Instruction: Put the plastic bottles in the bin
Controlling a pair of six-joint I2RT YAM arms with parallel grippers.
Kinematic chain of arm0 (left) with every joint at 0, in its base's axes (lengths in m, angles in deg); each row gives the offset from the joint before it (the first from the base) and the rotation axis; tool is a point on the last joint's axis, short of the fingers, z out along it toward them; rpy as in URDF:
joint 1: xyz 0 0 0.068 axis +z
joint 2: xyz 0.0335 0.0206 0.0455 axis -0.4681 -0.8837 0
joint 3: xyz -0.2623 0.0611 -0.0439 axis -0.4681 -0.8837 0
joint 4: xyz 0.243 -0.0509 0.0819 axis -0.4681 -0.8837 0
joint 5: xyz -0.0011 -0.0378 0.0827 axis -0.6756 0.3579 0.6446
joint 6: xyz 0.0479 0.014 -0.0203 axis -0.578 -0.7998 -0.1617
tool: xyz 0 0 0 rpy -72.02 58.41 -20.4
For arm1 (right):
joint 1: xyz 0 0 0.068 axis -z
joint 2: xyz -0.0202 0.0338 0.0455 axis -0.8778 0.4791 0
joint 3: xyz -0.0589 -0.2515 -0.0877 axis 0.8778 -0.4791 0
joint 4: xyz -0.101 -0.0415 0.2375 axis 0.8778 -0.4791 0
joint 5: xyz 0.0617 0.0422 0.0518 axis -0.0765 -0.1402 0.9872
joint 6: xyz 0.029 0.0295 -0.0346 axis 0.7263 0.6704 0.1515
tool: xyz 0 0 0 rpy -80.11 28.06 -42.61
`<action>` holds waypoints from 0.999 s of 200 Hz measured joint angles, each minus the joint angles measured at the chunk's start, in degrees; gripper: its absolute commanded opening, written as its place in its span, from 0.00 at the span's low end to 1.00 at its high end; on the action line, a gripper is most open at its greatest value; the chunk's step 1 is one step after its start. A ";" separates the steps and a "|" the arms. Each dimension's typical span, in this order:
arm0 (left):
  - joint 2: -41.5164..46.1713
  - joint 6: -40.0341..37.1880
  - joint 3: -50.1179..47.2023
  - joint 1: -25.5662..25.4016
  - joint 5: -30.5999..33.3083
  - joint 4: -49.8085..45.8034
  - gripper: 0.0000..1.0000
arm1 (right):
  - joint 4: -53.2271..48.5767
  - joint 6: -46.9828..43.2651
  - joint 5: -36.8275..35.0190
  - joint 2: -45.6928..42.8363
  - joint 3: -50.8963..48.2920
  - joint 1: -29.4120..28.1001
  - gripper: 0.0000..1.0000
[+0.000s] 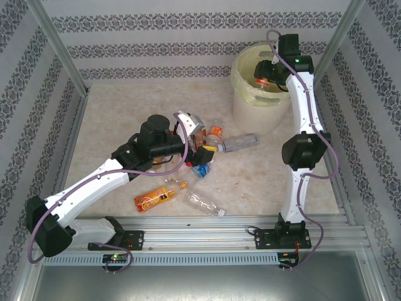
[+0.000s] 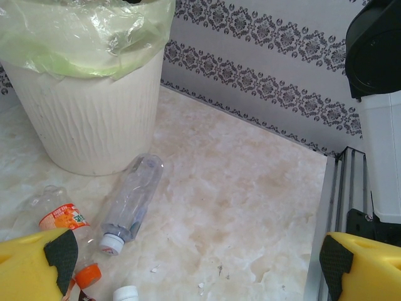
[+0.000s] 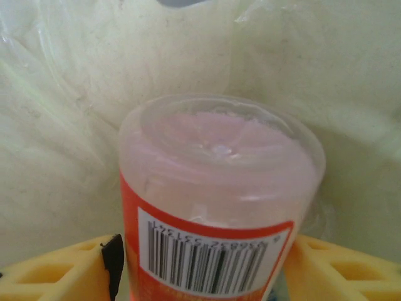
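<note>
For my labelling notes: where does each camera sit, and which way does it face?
Top external: above, behind, looking down at the table, left arm, right arm.
Left wrist: low, facing the bin; open left pincer.
Right wrist: at the bin, facing its liner; right pincer, red-labelled bottle.
Top and left wrist share bin, clear bottle.

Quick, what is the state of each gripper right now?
Left gripper: open, holding nothing.
Right gripper: plastic bottle between its fingers, over the bin; gripped or released cannot be told.
</note>
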 measured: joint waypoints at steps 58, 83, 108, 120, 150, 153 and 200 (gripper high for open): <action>-0.24 -0.02 0.00 0.00 0.00 -0.09 1.00 | 0.00 -0.17 0.17 -0.09 1.81 0.00 0.80; -0.24 -0.04 0.00 0.00 0.00 -0.09 1.00 | 0.00 -0.22 0.17 -0.15 1.81 0.00 0.81; -0.24 -0.04 0.00 0.00 0.00 -0.11 1.00 | 0.02 -0.66 0.17 -0.90 1.81 0.00 0.82; -0.24 -0.02 0.00 0.00 0.00 -0.11 1.00 | 0.00 -0.85 0.17 -1.57 1.81 0.00 0.82; -0.24 -0.02 0.00 0.00 -0.02 -0.11 1.00 | 0.04 -2.03 0.20 -4.83 1.73 -0.09 0.83; -0.24 -0.02 0.00 0.00 -0.02 -0.11 1.00 | 0.13 -2.19 0.20 -5.35 1.60 -0.15 0.83; -0.22 -0.22 0.00 0.00 0.00 -0.13 1.00 | 3.32 -5.25 1.51 -17.11 -8.13 -2.82 0.84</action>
